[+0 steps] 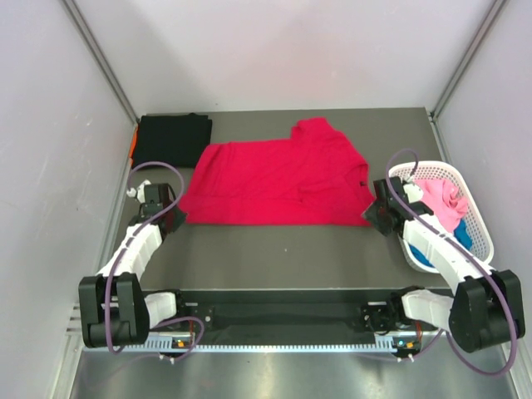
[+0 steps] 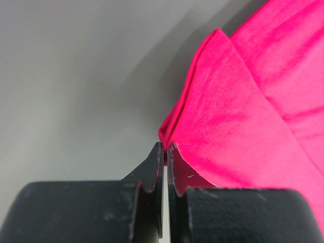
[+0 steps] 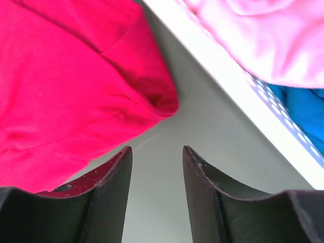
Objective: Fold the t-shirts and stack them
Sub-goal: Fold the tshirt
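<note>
Because the red t-shirt must be folded, it lies spread out in the middle of the table, and the left claw pinches its near left corner tight to lift it, while the right claw has its fingers apart just beside the other corner, holding nothing

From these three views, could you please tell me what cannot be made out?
- Orange t-shirt: top view, only a sliver, under the black t-shirt.
- Blue t-shirt: top and right wrist views, mostly covered by the pink t-shirt and basket wall.
- Red t-shirt: left wrist view, the left end effector hides how much cloth is pinched.
</note>
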Controlling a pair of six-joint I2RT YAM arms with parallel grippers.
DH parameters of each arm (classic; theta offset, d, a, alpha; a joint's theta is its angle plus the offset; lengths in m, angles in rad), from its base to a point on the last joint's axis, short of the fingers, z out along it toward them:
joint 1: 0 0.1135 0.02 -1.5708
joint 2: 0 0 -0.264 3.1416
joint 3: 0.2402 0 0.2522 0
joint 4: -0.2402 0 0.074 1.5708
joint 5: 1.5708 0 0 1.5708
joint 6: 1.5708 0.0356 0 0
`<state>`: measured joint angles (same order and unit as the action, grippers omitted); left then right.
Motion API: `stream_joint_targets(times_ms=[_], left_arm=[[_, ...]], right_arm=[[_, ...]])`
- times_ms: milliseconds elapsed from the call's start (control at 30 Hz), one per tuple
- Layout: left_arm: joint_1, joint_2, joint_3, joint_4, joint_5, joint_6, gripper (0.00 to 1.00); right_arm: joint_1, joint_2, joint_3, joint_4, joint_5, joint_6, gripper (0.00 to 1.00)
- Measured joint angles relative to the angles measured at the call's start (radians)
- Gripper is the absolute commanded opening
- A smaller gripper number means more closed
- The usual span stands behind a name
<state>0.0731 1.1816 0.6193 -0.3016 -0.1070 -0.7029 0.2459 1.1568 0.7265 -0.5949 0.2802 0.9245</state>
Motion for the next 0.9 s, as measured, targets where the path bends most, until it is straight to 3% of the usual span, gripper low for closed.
stream_joint_targets(times_ms=[200, 500, 833, 900], left_arm=[[0.0, -0.008, -0.014, -0.023, -0.014, 0.003, 0.0], [0.0, -0.006, -0.014, -0.024, -0.017, 0.006, 0.0], [0.0, 0.042, -0.013, -0.023, -0.063, 0.026, 0.0], [0.0, 0.055, -0.013, -0.024, -0.074, 0.026, 0.0]], right_arm=[[0.0, 0.005, -0.039, 0.013, 0.018, 0.022, 0.41], [-0.008, 0.17, -0.031, 0.134, 0.015, -0.008, 0.36], [-0.009, 0.233, -0.028, 0.187, 0.068, -0.052, 0.32], [-0.009, 0.245, -0.024, 0.201, 0.068, -0.076, 0.27]])
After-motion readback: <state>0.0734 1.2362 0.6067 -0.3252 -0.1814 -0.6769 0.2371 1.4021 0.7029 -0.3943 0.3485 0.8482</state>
